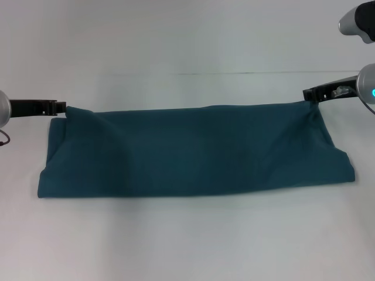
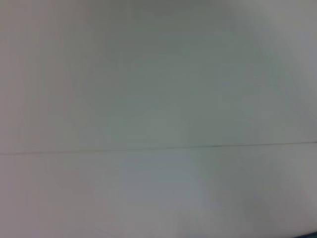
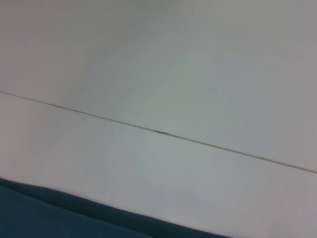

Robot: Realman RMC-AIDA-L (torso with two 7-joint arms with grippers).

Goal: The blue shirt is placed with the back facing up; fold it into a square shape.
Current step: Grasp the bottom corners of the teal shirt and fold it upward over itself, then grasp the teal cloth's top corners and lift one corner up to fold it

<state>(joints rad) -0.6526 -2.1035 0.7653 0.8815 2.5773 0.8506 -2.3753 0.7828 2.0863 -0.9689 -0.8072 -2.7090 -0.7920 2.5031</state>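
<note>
The blue shirt (image 1: 193,151) lies on the white table as a long dark teal band, plain side up, with no lettering showing. My left gripper (image 1: 61,108) is at the band's far left corner, and the cloth there is pulled up to its tips. My right gripper (image 1: 309,95) is at the far right corner, where the cloth is also drawn up in a peak. Both look shut on the shirt's far edge. The right wrist view shows a strip of the shirt (image 3: 49,218) against the table. The left wrist view shows almost only table.
The white table (image 1: 187,246) spreads on all sides of the shirt. A thin seam line (image 1: 246,73) crosses it behind the shirt; the seam also shows in the right wrist view (image 3: 158,131) and in the left wrist view (image 2: 148,148).
</note>
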